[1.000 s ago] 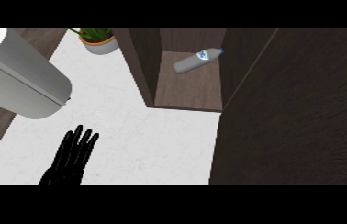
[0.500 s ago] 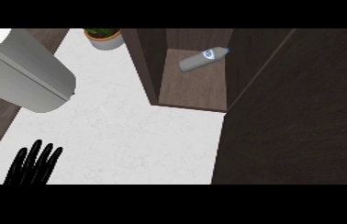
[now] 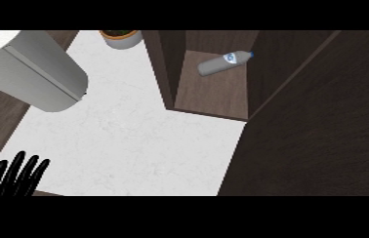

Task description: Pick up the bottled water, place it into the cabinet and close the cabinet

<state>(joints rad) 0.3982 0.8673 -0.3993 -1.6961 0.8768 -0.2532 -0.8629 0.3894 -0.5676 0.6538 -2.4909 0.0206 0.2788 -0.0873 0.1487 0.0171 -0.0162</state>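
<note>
The bottled water lies on its side at the back of the open cabinet's shelf, cap pointing to the right. No hand touches it. My left hand shows at the lower left corner, over the counter's front edge, fingers straight and pointing up, far from the cabinet. It holds nothing. The cabinet's dark door panel fills the right side of the view. My right hand does not show.
A white marbled counter spreads between the hand and the cabinet. A large grey rounded body crosses the upper left. A potted plant stands at the back beside the cabinet's left wall.
My left hand has drawn back from the counter's middle down to the lower left corner. The bottle has stayed in the cabinet.
</note>
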